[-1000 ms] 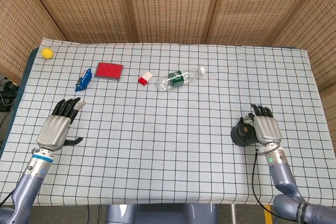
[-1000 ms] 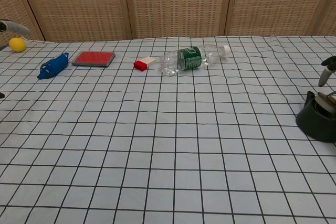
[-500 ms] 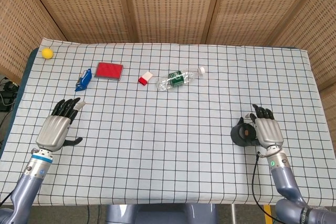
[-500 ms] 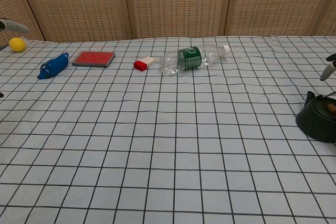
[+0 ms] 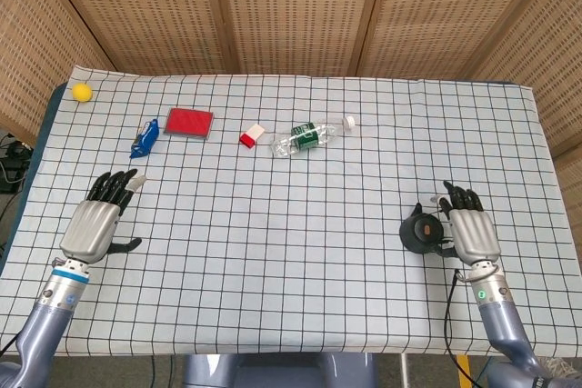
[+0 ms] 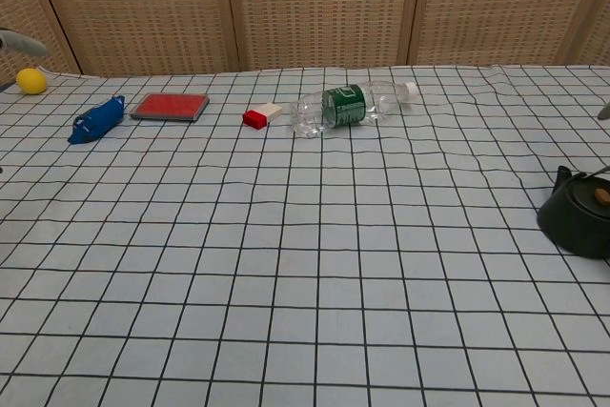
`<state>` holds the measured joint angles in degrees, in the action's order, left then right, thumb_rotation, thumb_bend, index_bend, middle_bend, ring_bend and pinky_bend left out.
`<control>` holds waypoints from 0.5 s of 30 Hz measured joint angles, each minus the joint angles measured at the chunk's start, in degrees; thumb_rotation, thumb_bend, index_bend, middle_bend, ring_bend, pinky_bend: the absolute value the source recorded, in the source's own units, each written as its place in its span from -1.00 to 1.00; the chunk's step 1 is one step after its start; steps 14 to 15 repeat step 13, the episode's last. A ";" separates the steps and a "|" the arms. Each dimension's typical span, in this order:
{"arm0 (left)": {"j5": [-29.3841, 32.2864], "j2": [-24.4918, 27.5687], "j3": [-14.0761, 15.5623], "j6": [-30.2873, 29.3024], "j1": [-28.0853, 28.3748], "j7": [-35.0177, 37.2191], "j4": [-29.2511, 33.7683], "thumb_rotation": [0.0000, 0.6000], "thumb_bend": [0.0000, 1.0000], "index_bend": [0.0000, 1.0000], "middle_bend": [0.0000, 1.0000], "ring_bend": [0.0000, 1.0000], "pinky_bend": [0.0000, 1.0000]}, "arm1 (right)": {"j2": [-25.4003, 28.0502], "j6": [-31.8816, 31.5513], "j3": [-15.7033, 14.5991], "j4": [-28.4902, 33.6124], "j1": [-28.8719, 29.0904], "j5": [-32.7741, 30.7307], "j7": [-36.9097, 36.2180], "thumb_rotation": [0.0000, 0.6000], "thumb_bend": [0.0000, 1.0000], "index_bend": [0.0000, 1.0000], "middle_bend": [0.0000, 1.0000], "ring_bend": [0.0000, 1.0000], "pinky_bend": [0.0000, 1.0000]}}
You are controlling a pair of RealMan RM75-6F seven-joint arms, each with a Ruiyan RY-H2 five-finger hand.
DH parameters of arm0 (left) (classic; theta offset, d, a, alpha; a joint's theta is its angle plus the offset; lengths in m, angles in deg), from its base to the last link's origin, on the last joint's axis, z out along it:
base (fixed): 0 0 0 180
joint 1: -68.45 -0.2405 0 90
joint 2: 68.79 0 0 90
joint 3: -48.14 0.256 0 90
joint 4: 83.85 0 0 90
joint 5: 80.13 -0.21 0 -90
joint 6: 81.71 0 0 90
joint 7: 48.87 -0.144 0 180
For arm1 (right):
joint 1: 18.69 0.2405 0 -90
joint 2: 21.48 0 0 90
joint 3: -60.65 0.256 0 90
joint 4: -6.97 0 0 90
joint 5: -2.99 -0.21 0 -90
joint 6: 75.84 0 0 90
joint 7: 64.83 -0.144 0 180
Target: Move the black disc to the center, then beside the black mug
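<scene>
The right hand (image 5: 472,233) lies palm down near the right front of the bench (image 5: 300,224), its fingers straight, apart and pointing toward the far edge, with nothing in its grip. Just beside it on its inner side sits a black teapot (image 5: 422,231), a round dark thing with a small brown spot on top and a short spout-like nub on its left in the chest view (image 6: 579,217). From the head view the fingers lie right next to the teapot, but whether they touch it cannot be told; in the chest view the teapot stands alone at the right edge, with only a sliver of a fingertip above it.

The left hand (image 5: 97,220) rests over the left front of the bench, palm down, fingers stretched and slightly spread, the thumb out to the side, holding nothing.

Farther back, a row of things lies across the checked cloth: a yellow ball (image 5: 82,91) at the far left corner, a blue clip (image 5: 146,138), a flat red box (image 5: 189,122) just beside it, a small red and white block (image 5: 251,135), and a clear plastic bottle (image 5: 312,136) with a green label on its side, cap pointing right. No black mug can be made out in either view.
</scene>
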<state>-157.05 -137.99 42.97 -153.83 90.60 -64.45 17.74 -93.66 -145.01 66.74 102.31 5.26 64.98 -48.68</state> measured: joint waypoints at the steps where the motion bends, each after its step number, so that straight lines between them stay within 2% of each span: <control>1: -0.10 -0.06 -0.03 -0.15 -0.04 0.05 -0.16 1.00 -0.86 -1.00 -1.00 -1.00 -1.00 | 0.06 -0.99 -0.03 -0.36 -0.35 1.11 -0.36 1.00 -0.39 -0.67 -1.00 -1.00 -1.00; 8: -1.54 -1.04 0.63 -1.59 -0.95 0.47 -3.01 1.00 -0.86 -1.00 -1.00 -1.00 -1.00 | 0.69 -11.72 -0.67 -5.66 -4.76 10.86 -4.61 1.00 -0.50 -0.97 -1.00 -1.00 -1.00; 12: -1.88 -1.86 1.17 -2.44 -1.81 0.84 -5.43 1.00 -0.86 -1.00 -1.00 -1.00 -1.00 | 0.77 -16.53 -1.18 -10.09 -8.29 13.95 -9.00 1.00 -0.51 -1.00 -1.00 -1.00 -1.00; 15: -1.85 -2.11 1.32 -2.59 -2.06 0.85 -6.06 1.00 -0.86 -1.00 -1.00 -1.00 -1.00 | 0.71 -16.98 -1.28 -10.95 -8.88 14.38 -9.90 1.00 -0.51 -1.00 -1.00 -1.00 -1.00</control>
